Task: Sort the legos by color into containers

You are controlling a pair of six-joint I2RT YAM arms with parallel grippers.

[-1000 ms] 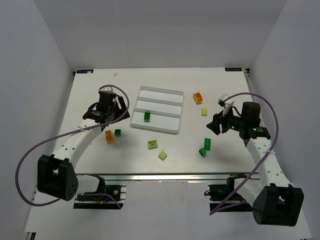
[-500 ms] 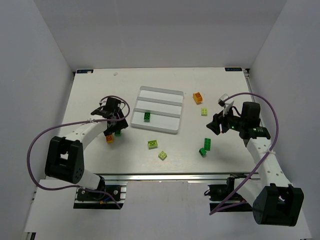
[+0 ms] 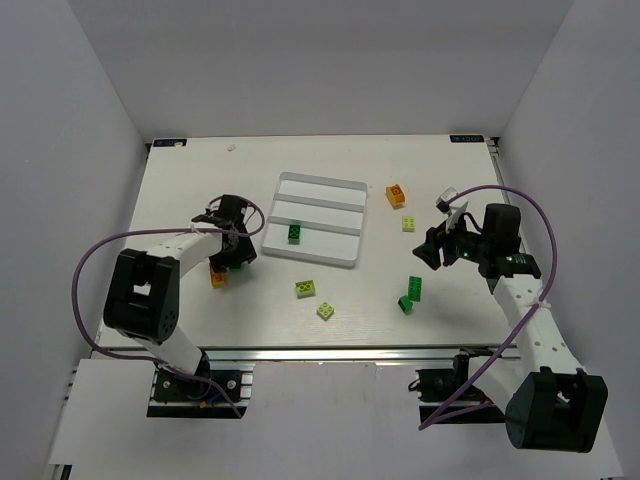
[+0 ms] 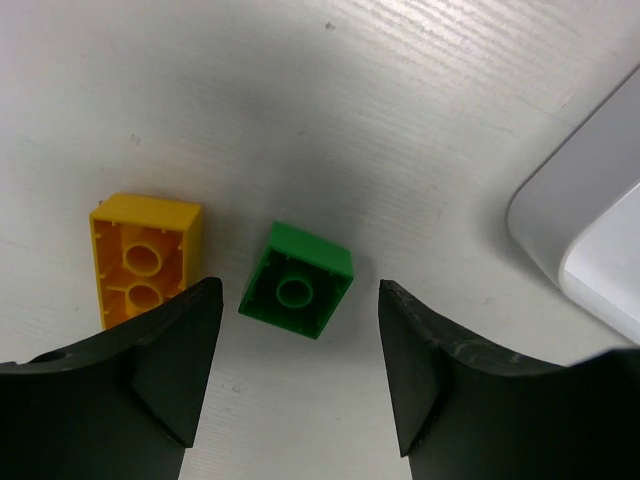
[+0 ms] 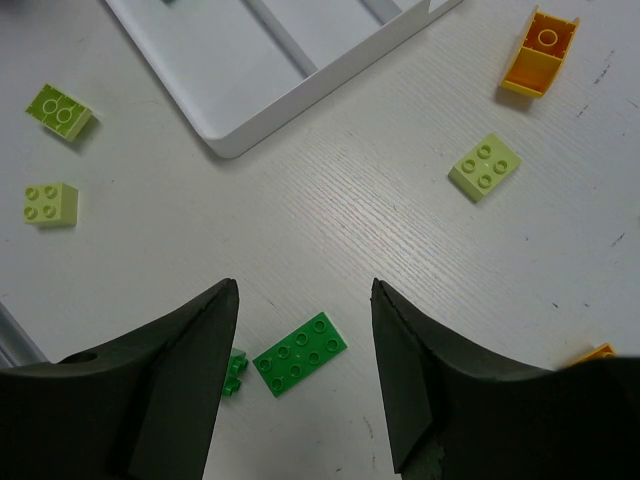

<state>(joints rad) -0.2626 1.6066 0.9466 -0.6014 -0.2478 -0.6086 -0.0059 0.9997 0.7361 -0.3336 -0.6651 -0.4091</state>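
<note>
White plastic tray (image 3: 322,180) with three long compartments sits mid-table. One dark green brick (image 3: 295,233) lies inside it, apparently in the compartment nearest the arms. Just left of the tray's near corner, the left gripper (image 4: 298,300) hangs low over the tabletop (image 3: 190,180) with its fingers spread wide. Between them, touching neither, rests a small dark green square brick (image 4: 296,293), hollow side up. An orange brick (image 4: 147,255), also upside down, lies just beside it, close to the left finger.

Off to the right of the tray hovers the right gripper (image 5: 303,300), its fingers likewise parted and holding nothing. On the table under it lie a flat dark green plate (image 5: 300,355) and, just beside that, another dark green piece (image 5: 235,370), partly hidden by a finger. Farther out in the right wrist view are a pale yellow-green brick (image 5: 484,166) and a second orange brick (image 5: 541,52), the latter tipped over just off the tray's far right corner. A lime brick (image 5: 60,110) and a second pale brick (image 5: 50,204) sit near each other in front of the tray, both loose on the table
</note>
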